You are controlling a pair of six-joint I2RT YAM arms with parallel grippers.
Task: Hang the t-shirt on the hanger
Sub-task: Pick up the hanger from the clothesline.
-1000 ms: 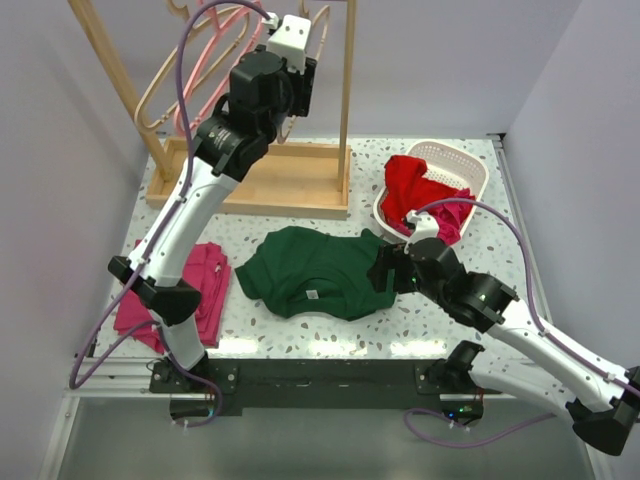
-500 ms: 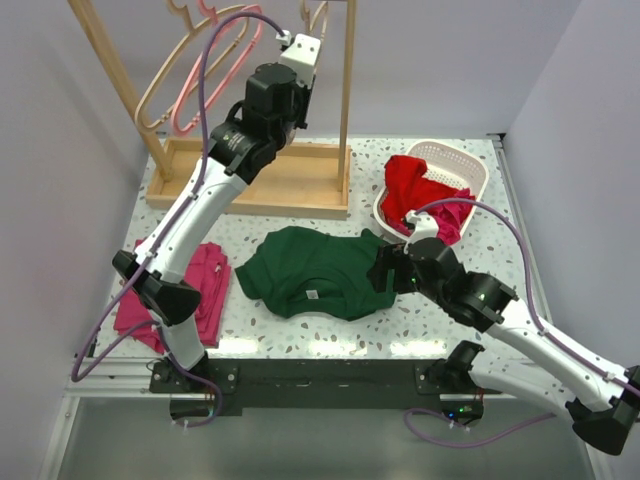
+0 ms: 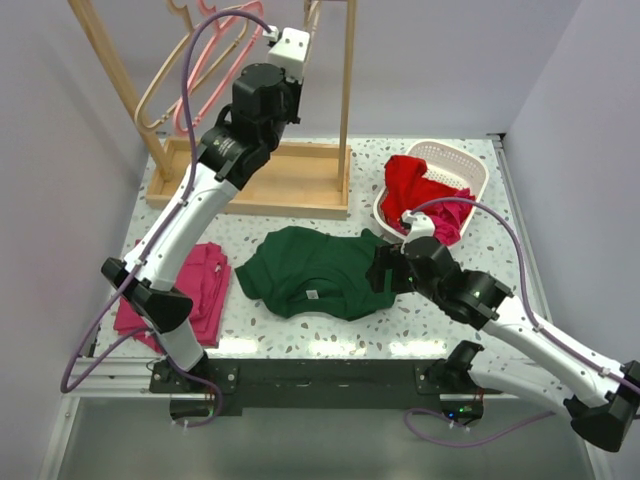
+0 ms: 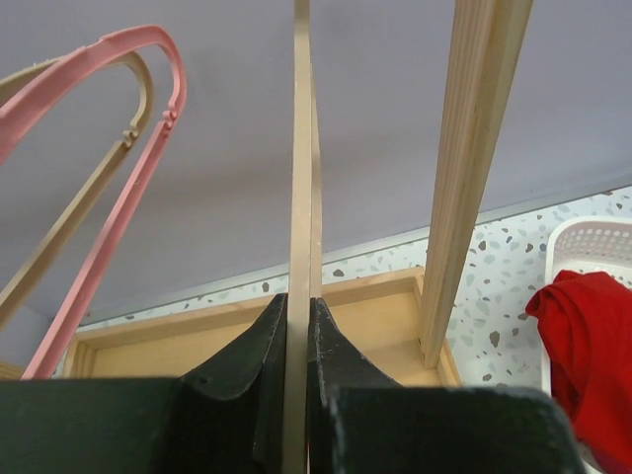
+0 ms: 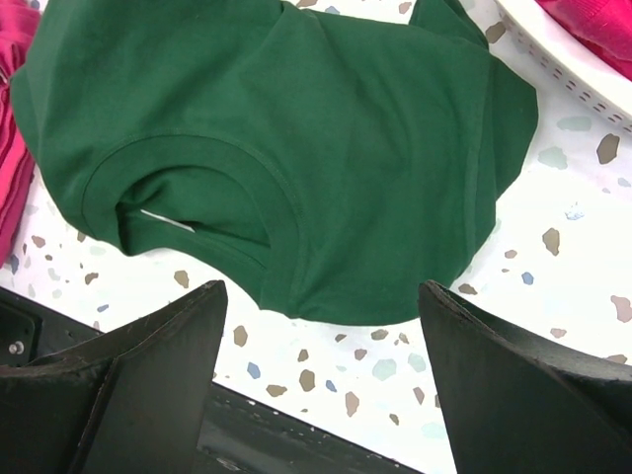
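Green t-shirt [image 3: 310,272]: flat on the table [image 3: 330,335], neck toward my arms, white label [image 3: 313,295] showing. Pale wood hanger [image 4: 301,148]: up at the rack [image 4: 474,148], seen edge-on. Left gripper [image 4: 298,326]: I have it pinched tight on the hanger. Right gripper [image 5: 321,291]: jaws wide, holding nothing, hovering over the t-shirt's right edge.

A robotics lab test cell. Plain pale-lilac panel walls [image 3: 590,100] enclose a speckled white terrazzo tabletop [image 3: 365,165]. A black metal mounting rail [image 3: 330,375] edges it.
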